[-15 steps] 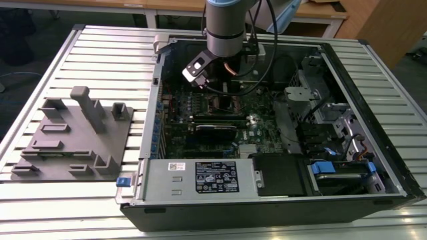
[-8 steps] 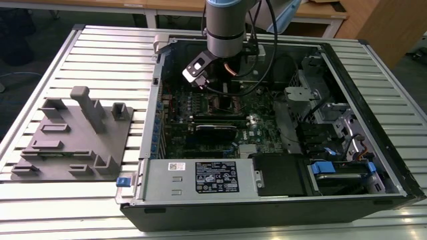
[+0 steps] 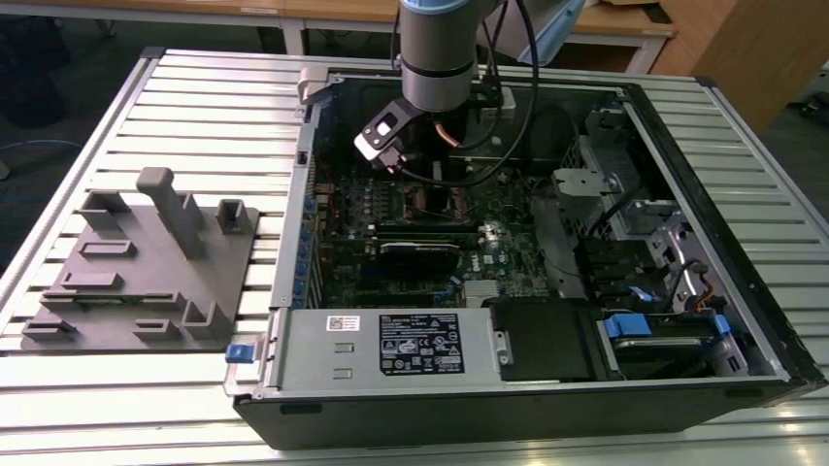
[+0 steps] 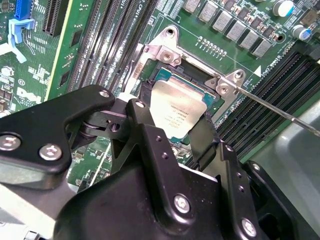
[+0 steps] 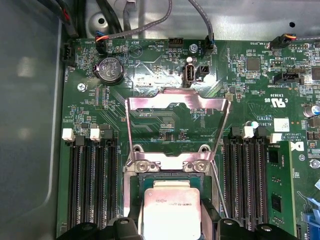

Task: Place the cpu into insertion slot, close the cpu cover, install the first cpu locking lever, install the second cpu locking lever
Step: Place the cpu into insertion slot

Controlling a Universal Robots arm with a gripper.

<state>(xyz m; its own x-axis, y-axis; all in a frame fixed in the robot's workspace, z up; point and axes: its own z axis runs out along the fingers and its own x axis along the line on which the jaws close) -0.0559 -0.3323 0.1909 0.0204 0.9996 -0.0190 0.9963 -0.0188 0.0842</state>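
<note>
The cpu (image 4: 176, 111), a small square chip with a dull silver top, sits between my gripper's (image 4: 175, 127) two black fingers (image 4: 145, 132), which are shut on its edges. It hangs slightly tilted, directly over the insertion slot (image 4: 167, 76), whose dark centre and silvery rim (image 5: 170, 165) show beyond it. The cpu cover (image 5: 177, 107), a thin metal frame with a window, stands swung open behind the slot. A thin wire locking lever (image 4: 280, 112) sticks out past the socket corner. In the exterior view my gripper (image 3: 434, 189) reaches down into the open computer case (image 3: 725, 223).
Black memory slots (image 5: 90, 185) flank the socket on both sides. A black expansion card (image 3: 421, 248) and a labelled metal box (image 3: 414, 345) lie nearer the case front. A grey fixture block (image 3: 143, 262) stands on the slatted table at the exterior view's left. Cables (image 5: 150, 20) run along the case wall.
</note>
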